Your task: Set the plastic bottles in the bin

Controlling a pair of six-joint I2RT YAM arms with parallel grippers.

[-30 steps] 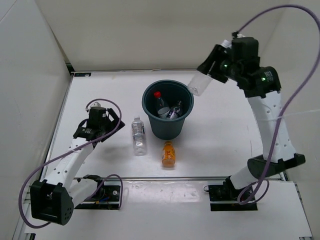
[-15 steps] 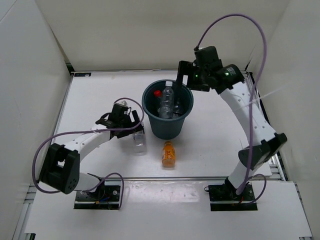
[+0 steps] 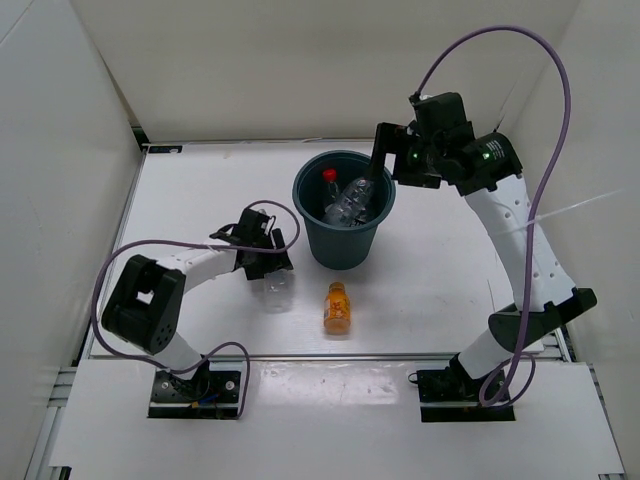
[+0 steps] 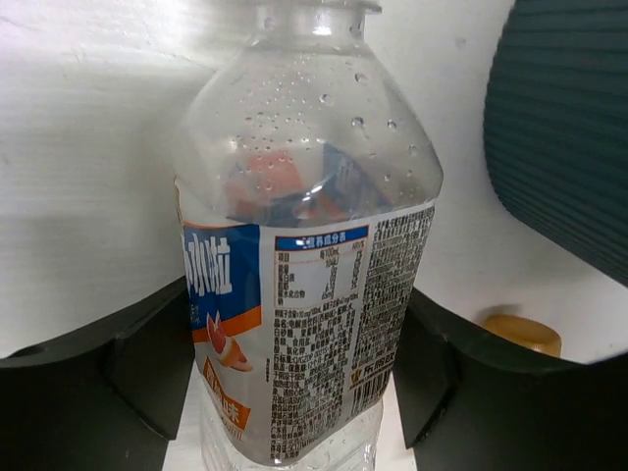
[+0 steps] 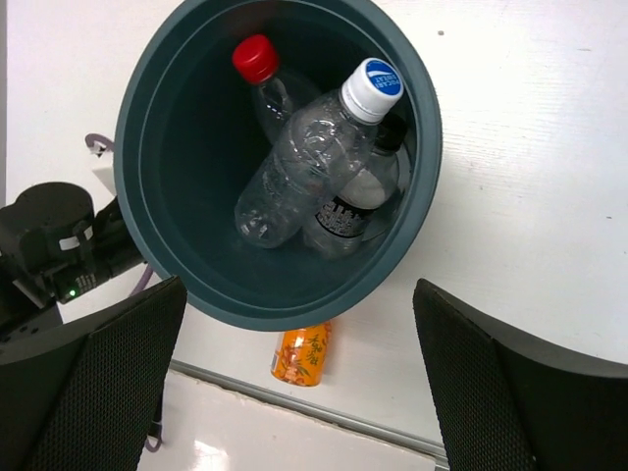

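Note:
The dark teal bin (image 3: 345, 240) stands mid-table and shows in the right wrist view (image 5: 186, 147). It holds a red-capped bottle (image 5: 257, 61), a clear bottle (image 5: 309, 162) leaning across, and a dark-labelled clear bottle (image 5: 345, 214). Another clear bottle (image 3: 278, 290) lies left of the bin and fills the left wrist view (image 4: 304, 196). My left gripper (image 3: 264, 260) grips it, jaws closed on it, fingers (image 4: 147, 363) close against both sides. The orange bottle (image 3: 337, 307) lies in front of the bin. My right gripper (image 3: 384, 165) hovers open and empty over the bin's far right rim.
White walls close in the table on the left, back and right. A metal rail (image 5: 324, 407) runs along the near table edge past the orange bottle (image 5: 302, 355). The bin's ribbed side (image 4: 559, 128) is just right of the left gripper. Purple cables loop off both arms.
My right gripper carried a clear bottle over the bin and let it go; it now lies inside. My left gripper moved right and down onto the lying clear bottle.

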